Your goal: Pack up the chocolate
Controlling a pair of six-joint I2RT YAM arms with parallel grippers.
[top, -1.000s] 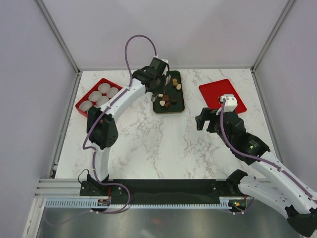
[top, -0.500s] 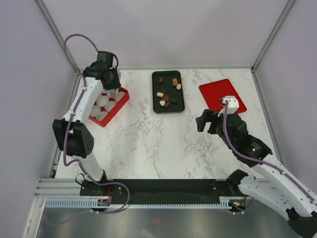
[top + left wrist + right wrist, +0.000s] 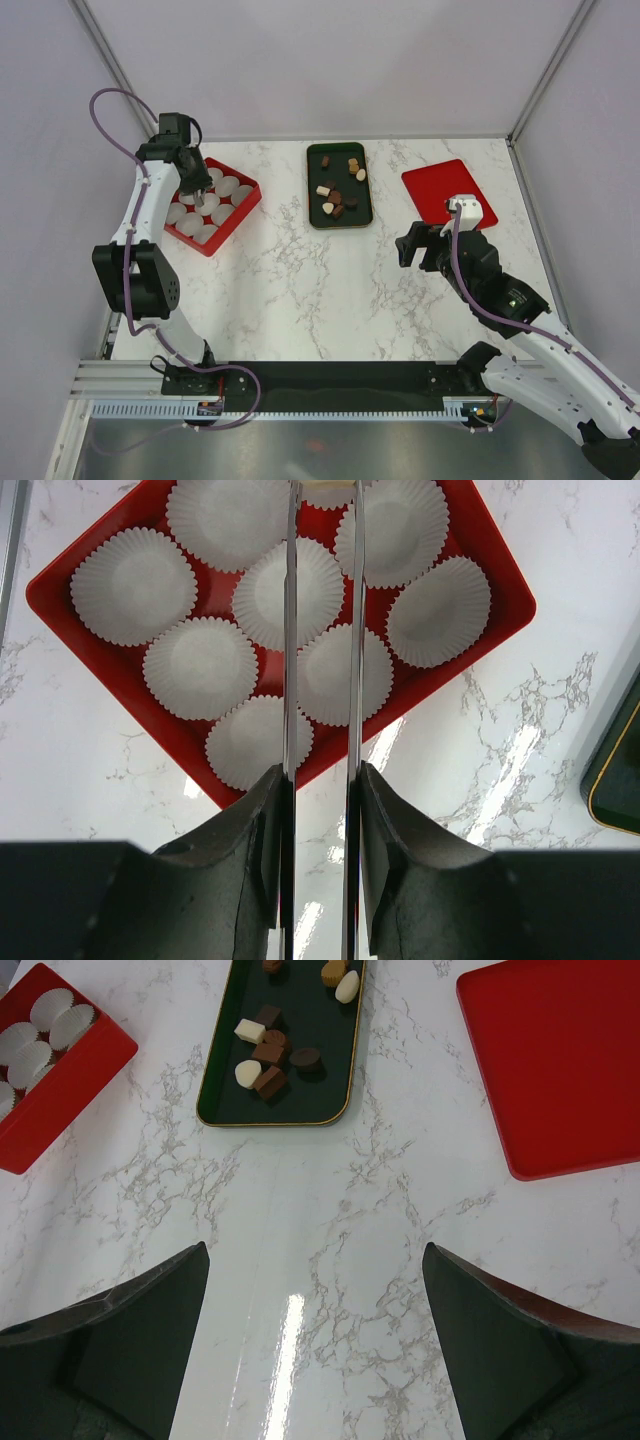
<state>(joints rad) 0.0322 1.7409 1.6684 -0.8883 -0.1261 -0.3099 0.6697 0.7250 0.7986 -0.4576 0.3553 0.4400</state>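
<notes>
Left wrist view: the left gripper (image 3: 322, 780) clamps the tongs (image 3: 291, 630), whose tips reach over the paper cups (image 3: 200, 667) ahead of the jaws. Placing seems in hand; the next move calls for lowering and loosening over one cup. The right gripper (image 3: 315, 1250) gapes empty, the chocolate (image 3: 268, 1052) ahead-left of its jaws.

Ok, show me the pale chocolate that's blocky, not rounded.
The white block near the dark tray's left edge; the other pale pieces are rounded.
</notes>
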